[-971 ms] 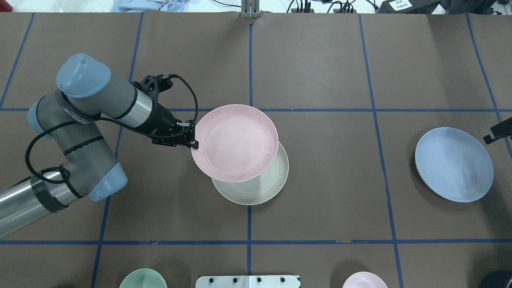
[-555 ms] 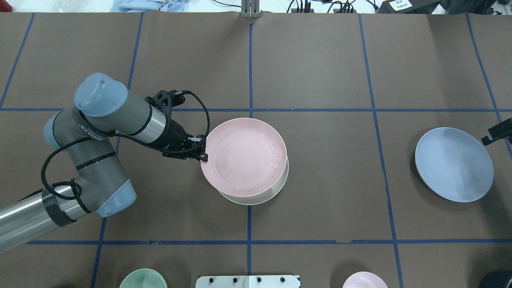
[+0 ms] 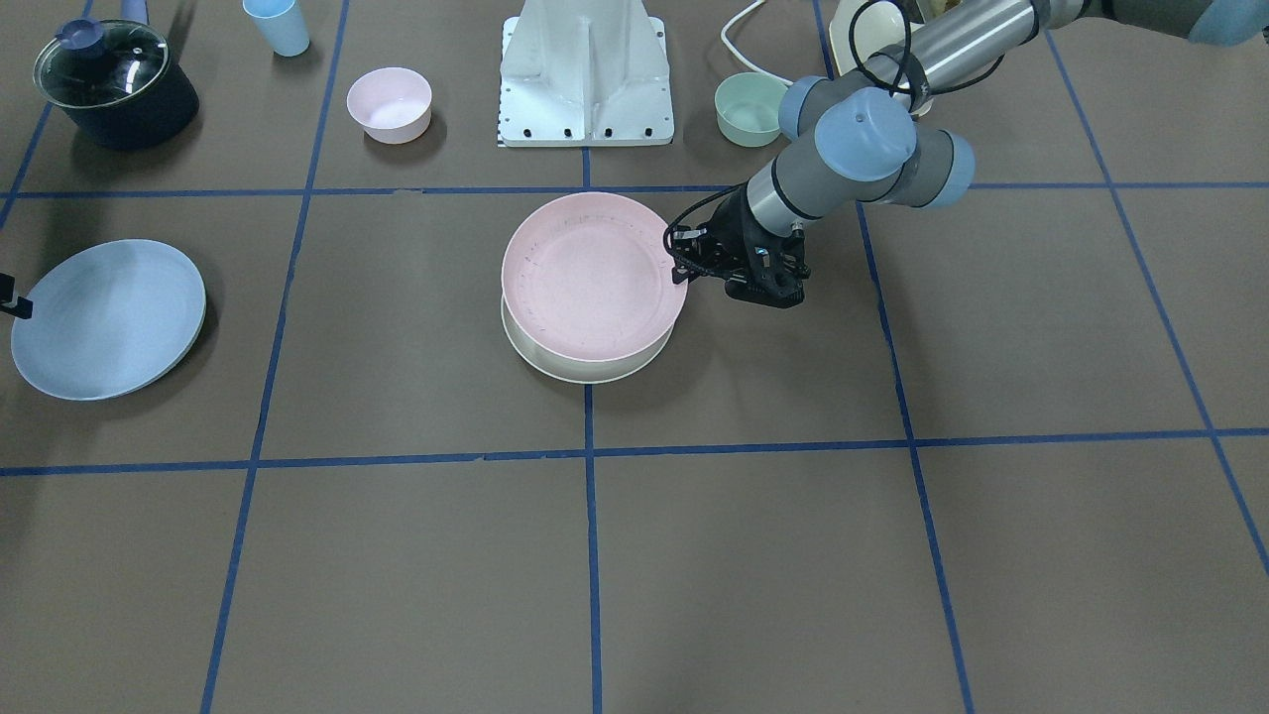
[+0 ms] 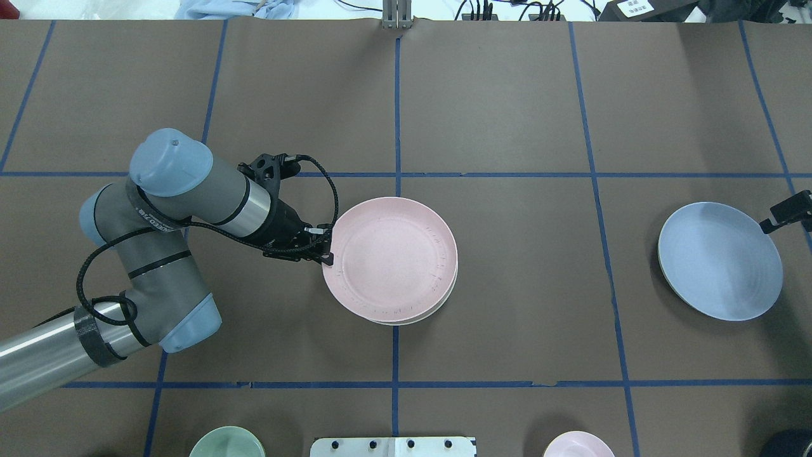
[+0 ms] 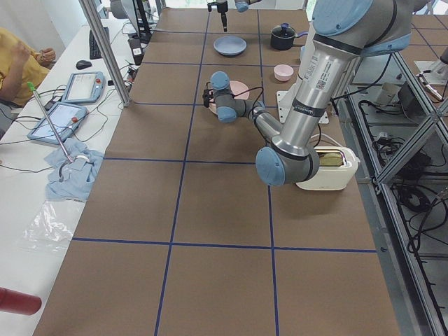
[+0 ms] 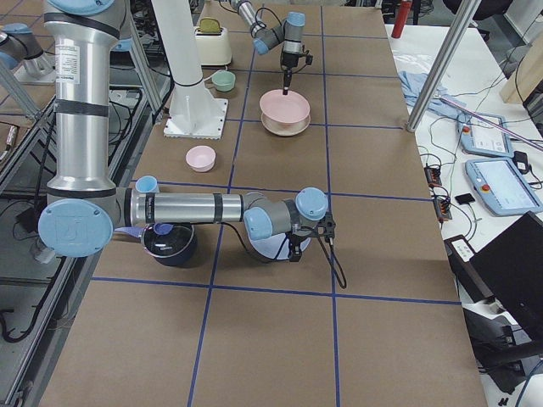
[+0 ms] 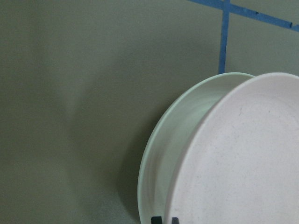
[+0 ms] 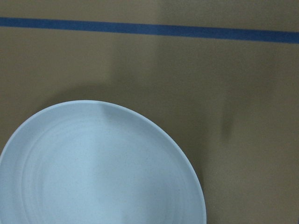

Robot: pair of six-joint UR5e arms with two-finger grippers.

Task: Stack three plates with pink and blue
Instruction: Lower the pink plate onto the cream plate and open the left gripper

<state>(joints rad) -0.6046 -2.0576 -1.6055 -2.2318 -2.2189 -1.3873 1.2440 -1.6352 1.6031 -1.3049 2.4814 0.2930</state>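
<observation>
From the front: clamping the pink plate [image 3: 590,273] by its rim with the left gripper [image 3: 682,270], just above the white plate [image 3: 585,369] at mid-table. Overhead: covering nearly all the white plate. Hovering the right gripper [image 4: 775,219] at the edge of the blue plate [image 4: 720,260], well apart; cannot tell whether parted or closed. Left wrist: tilted over the white plate.
</observation>
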